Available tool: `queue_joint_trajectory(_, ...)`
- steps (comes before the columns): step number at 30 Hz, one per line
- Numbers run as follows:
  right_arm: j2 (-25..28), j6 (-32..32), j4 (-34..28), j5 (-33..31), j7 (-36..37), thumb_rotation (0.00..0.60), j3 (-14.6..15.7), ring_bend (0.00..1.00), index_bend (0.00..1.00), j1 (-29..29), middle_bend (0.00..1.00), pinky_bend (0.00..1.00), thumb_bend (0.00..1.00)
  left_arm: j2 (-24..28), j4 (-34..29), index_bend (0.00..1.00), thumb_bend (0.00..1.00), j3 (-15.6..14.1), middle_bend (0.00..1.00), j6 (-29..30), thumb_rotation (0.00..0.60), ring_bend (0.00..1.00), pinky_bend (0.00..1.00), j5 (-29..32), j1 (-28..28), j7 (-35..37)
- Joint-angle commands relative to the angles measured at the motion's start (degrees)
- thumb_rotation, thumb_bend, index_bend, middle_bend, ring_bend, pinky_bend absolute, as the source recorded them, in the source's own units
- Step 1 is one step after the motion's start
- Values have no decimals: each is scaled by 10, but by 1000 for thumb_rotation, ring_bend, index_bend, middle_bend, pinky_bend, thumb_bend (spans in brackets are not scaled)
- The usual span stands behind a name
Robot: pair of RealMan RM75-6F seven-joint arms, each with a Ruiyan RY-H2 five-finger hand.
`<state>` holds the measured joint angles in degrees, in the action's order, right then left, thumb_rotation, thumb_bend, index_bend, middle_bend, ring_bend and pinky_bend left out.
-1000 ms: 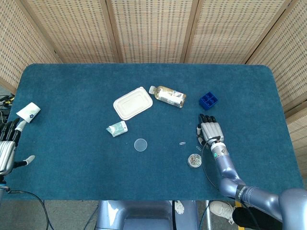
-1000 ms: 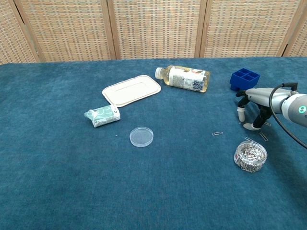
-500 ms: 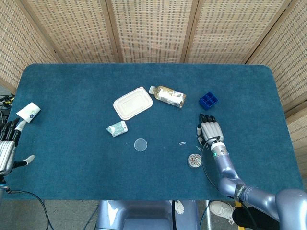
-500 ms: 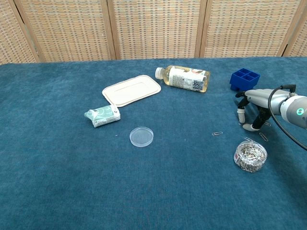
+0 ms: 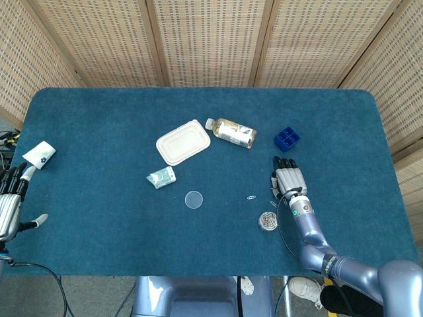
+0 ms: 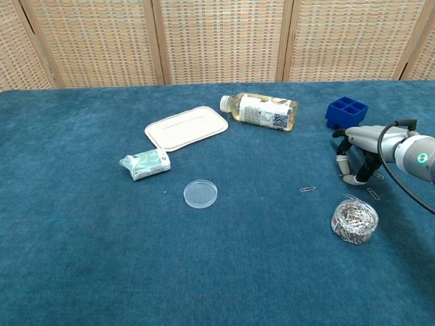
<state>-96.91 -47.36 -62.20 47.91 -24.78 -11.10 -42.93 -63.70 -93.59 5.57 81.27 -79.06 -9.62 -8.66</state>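
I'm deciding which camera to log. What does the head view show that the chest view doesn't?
Only the head view shows the left hand at the table's left edge and a small white packet near it.

Only the chest view shows the right hand's fingers curled down toward the cloth.

Both show the right hand, the paper-clip tub, loose paper clip, blue tray, bottle, white lid, tissue pack and clear dish.

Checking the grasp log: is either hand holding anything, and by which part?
Nothing is visibly held. The right hand arches fingers-down beside a loose paperclip; the left hand lies empty at the table edge.
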Motion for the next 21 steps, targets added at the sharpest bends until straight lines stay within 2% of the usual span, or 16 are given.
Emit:
queue_joint_trajectory(1,4,-4,-7,3,0,600,-1,0,624,0,18,0,476,0,0,0,0,0,0,0,600,0,0,0,0,1)
queue_joint_trajectory(7,32,-26,-57,24,-3,600,-2,0,633,5,34,0,493,1,-1,0,0,-1,0,1,600,0,0,-2,0,3)
queue_joint_trajectory(12,119,-72,-204,96,-9,600,19,0,636,27,42,0,496,5,-3,0,0,-3,0,4,600,0,0,-9,3,10)
queue_joint_trajectory(18,183,-92,-316,158,-9,600,50,0,636,46,43,0,498,7,-5,0,0,-6,0,3,600,0,0,-13,3,13)
queue_joint_trajectory(21,197,-98,-344,176,-10,600,61,0,639,53,47,0,498,6,-5,0,0,-8,0,4,600,0,0,-16,3,11)
